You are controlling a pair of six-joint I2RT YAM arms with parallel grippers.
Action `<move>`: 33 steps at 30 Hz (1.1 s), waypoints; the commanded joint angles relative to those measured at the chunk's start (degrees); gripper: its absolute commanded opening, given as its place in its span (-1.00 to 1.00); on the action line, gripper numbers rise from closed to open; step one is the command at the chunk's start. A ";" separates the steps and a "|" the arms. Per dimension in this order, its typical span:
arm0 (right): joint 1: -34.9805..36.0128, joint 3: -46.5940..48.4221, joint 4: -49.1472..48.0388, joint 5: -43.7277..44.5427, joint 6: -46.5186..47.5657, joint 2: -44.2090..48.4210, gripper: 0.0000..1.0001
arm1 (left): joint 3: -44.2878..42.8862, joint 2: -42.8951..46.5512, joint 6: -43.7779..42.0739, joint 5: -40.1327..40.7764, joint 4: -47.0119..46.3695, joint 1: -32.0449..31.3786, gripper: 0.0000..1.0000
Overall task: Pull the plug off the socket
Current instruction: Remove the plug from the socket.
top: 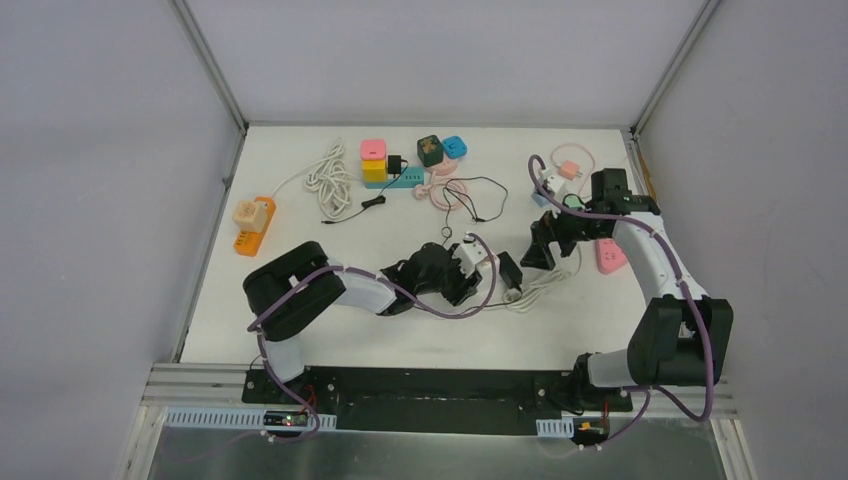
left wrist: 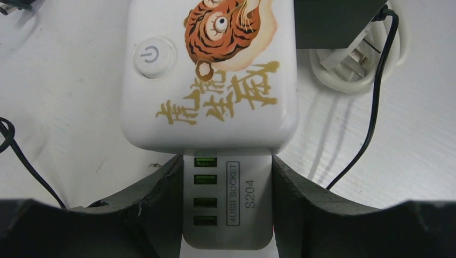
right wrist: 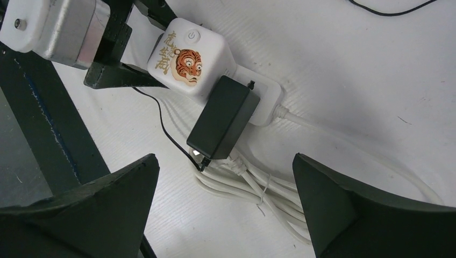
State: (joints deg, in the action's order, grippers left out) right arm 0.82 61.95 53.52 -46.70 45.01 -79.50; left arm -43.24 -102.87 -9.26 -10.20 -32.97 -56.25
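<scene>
Left fingers point(left wrist: 161, 199) nearest lens: left gripper point(left wrist: 226, 166) clenched on USB end of white tiger-print socket point(left wrist: 215, 80), carrying it just above table point(top: 590, 320) mid-workspace, between arms. Black plug point(right wrist: 223, 118) lies against socket's side, apparently seated; prongs hidden. Right gripper point(right wrist: 225, 161) spread wide, hovering above plug, touching nothing. To do well: lower right jaws astride plug body, clear of thin black cord point(right wrist: 166, 134) and white cable coil point(right wrist: 253, 188); squeeze firmly; draw straight out along prong axis, no twisting, left bracing socket.

A robotics lab test cell: white table point(top: 440, 340) enclosed by plain grey panels point(top: 100, 150) and aluminium posts point(top: 212, 65), strewn with power strips point(top: 395, 180).
</scene>
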 commanded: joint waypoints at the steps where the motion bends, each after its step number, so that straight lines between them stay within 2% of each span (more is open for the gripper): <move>1: -0.65 -1.01 -1.62 0.07 -0.03 1.00 1.00 | -1.29 -4.38 2.29 3.93 -3.66 -1.17 -1.00; 6: -1.75 -1.99 -1.67 1.16 0.49 1.90 1.00 | -0.97 -7.25 0.49 4.04 -7.55 -1.99 -1.00; 23: -2.84 -3.77 -2.07 -0.84 0.89 2.52 0.99 | 2.51 -6.16 3.04 9.93 -14.14 -2.24 -1.00; 33: -0.03 -4.98 -7.51 -0.49 -7.30 0.93 0.98 | 1.66 -7.98 3.89 10.28 -15.41 -2.22 -1.00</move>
State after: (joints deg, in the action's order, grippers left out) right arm -1.21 57.67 50.33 -45.87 42.68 -78.17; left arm -41.71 -108.88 -6.09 -1.74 -48.14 -58.19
